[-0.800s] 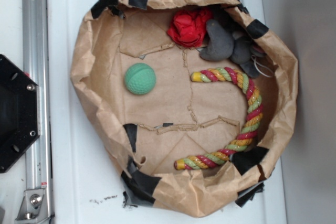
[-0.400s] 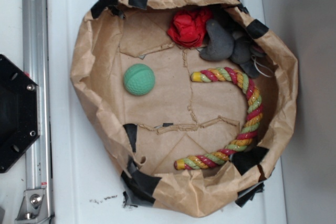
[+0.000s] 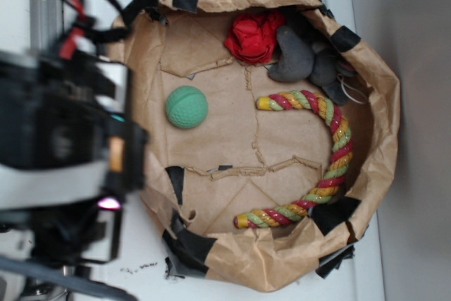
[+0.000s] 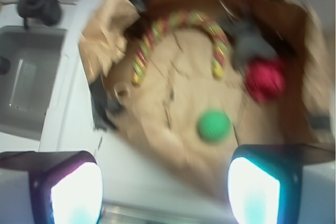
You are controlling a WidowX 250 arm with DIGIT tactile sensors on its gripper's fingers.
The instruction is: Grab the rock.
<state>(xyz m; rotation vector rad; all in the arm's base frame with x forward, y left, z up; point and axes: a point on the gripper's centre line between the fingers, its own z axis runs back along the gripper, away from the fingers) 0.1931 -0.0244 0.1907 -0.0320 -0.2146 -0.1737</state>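
Pincer (image 4: 165, 192) released, I note, fingers spread wide, above the paper tray's (image 3: 246, 273) near rim. Ahead of it I count one green ball (image 4: 213, 126), one rope (image 4: 178, 22), one red rag (image 4: 266, 80). The rock (image 4: 252, 45) lies farthest, beside the rag.
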